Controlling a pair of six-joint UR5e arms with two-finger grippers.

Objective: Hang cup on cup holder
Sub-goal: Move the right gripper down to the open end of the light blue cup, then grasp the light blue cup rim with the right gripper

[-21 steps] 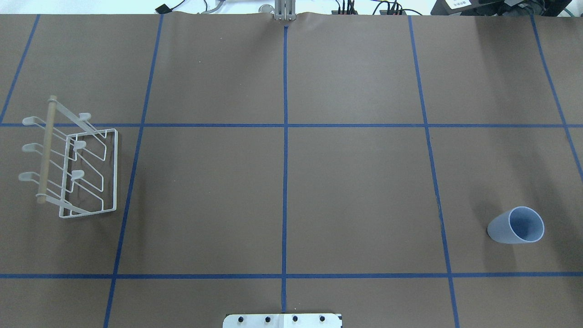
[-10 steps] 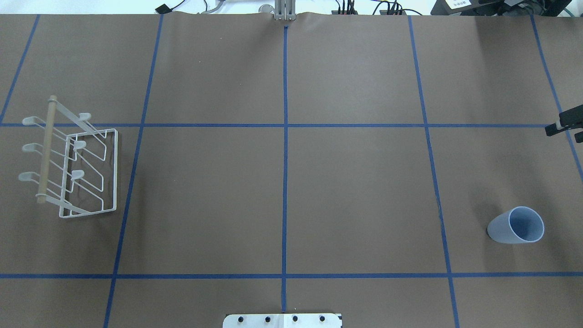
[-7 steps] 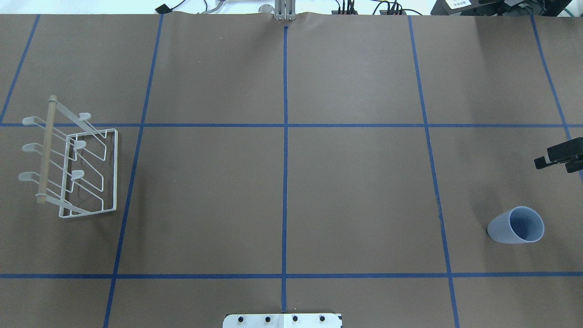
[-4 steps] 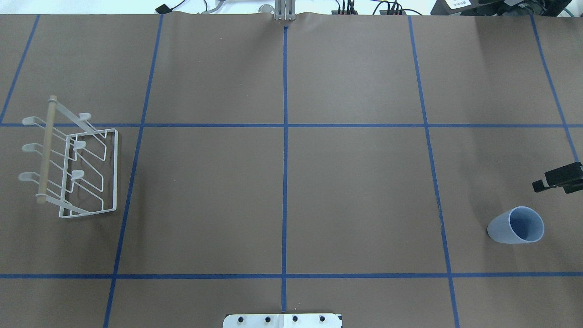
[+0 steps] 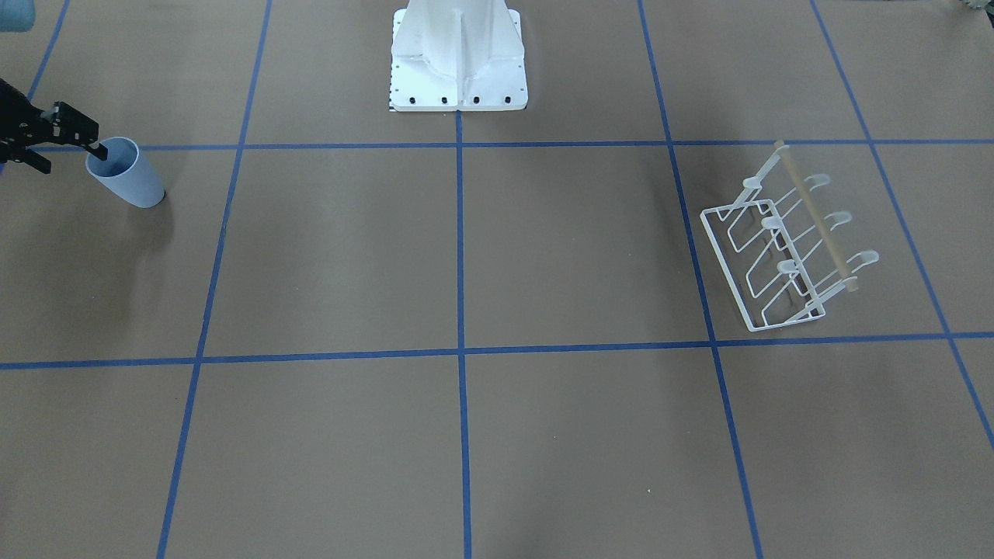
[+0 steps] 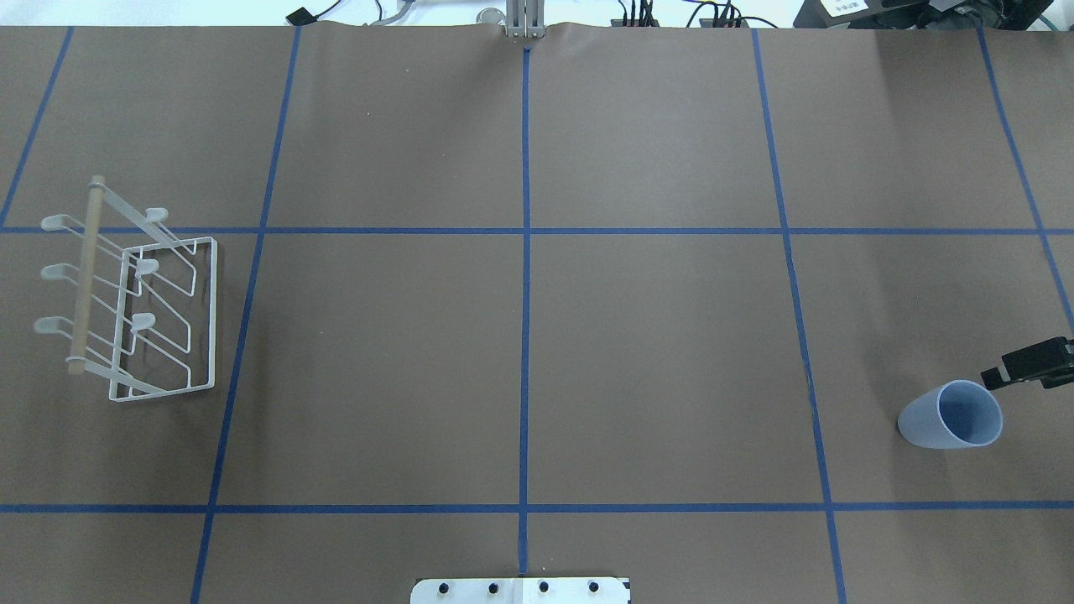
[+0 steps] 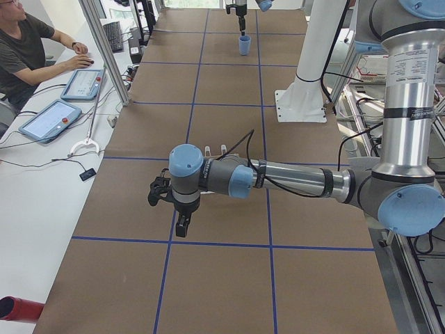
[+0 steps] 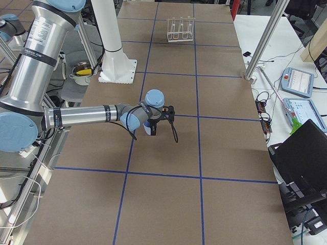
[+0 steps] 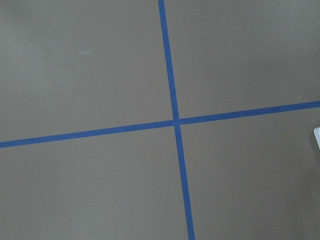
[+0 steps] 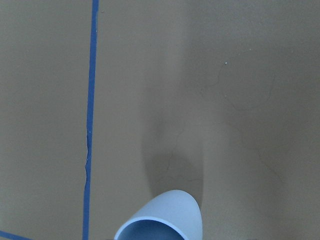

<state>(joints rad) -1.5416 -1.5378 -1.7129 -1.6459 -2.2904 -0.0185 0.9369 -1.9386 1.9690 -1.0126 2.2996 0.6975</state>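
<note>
The right claw [image 5: 68,155], jaws spread wide and gripping nothing, hangs at the rim of the pale blue cup [image 6: 931,424], which is upright at the right end of the counter [image 6: 654,352]. The white cup holder [image 6: 84,277] stands at the left end. The left claw [image 7: 182,224] is spread.

The right gripper [image 6: 1019,379] is being cut by the overhead picture's edge, with everything behind the claw lying out of view; the front-facing picture is cropping it the same way. Just below the claw, the cup [image 10: 165,217] is being clipped by the wrist picture's lower edge, so only a slice of rim and wall is showing. The left gripper [image 7: 172,209] is showing from the side alone, but its jaws are spread. Just beyond that claw, the left arm [image 7: 292,182] is covering most of the cup holder [image 7: 209,149] — only white tips are peeking over.
</note>
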